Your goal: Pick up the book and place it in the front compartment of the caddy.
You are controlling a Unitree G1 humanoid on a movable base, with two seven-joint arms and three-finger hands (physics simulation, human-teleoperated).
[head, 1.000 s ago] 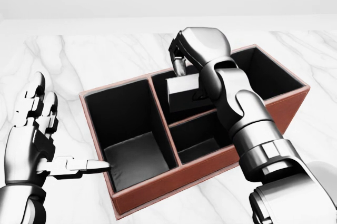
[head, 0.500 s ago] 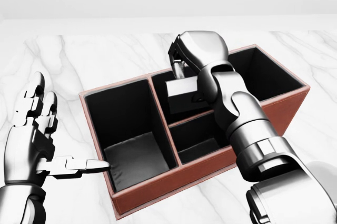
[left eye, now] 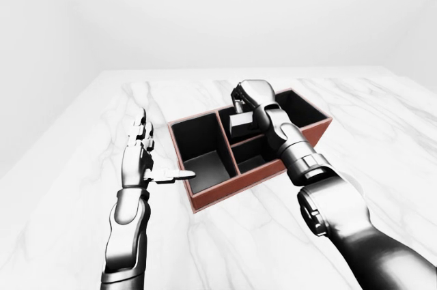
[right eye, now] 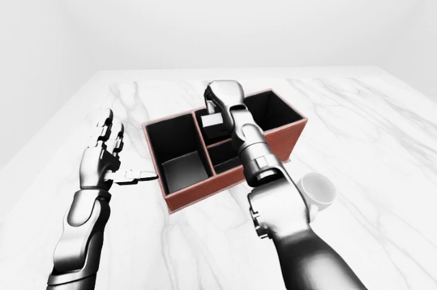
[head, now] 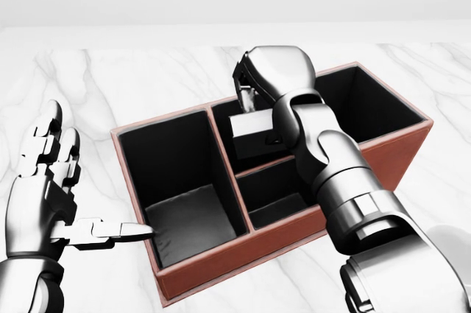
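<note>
Fingers (head: 246, 92) of the right hand still pinch the book (head: 252, 126), now nudged left over the caddy (head: 221, 254).

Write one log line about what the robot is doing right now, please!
right robot hand: shut on book over caddy | left robot hand: open, beside caddy | book: not yet released

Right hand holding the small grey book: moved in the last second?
Yes. The right hand and small grey book drifted slightly left against the red-brown caddy's fixed divider.
</note>
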